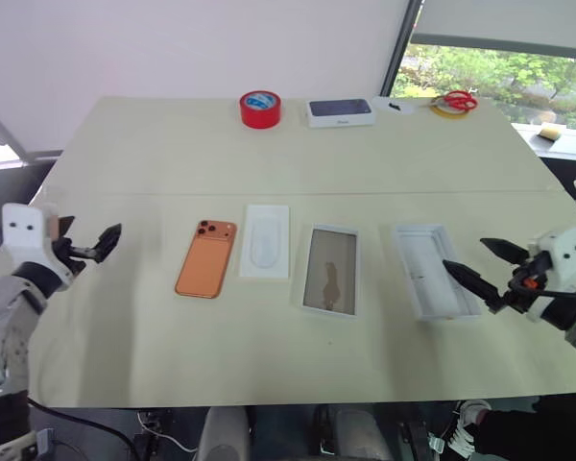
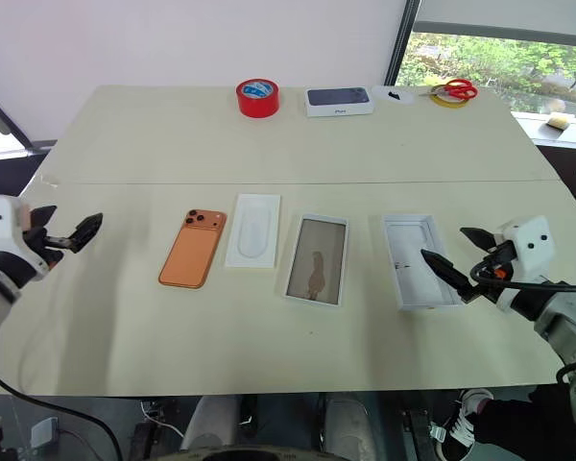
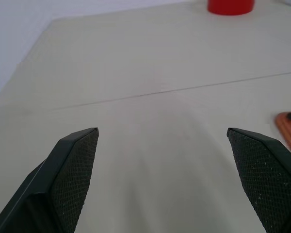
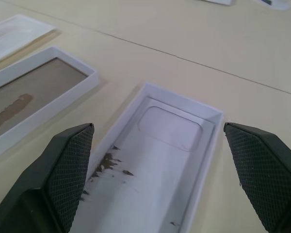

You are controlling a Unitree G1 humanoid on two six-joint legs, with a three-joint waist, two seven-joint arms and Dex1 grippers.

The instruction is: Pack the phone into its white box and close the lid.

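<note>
A: Where is the phone (image 1: 207, 258)?

B: Left of centre in the head view, lying back up on the cream surface (image 1: 134, 182), its camera block at the end toward the top of the frame. Just to its right lies a flat white insert (image 1: 265, 241), close beside it but apart.

A: And the packaging?

B: Right of the insert sits a shallow white-walled tray with a brownish floor (image 1: 330, 271), which I take to be the lid. Further right is the white box (image 1: 433, 270), open side up, with some dark flecks on its floor.

A: What are the arms doing?

B: The left pincer (image 1: 103, 241) hangs at the left edge of the frame, well apart from the phone, fingers spread wide and holding nothing. The right pincer (image 1: 481, 264) is at the right edge with its fingers wide too; one tip overlaps the box's right wall in the head view, but I cannot tell if it touches.

A: Anything along the top of the frame?

B: A red tape roll (image 1: 260, 109), a white box with a dark blue top (image 1: 340, 112), and red scissors (image 1: 458, 100) on a yellow ring.
</note>
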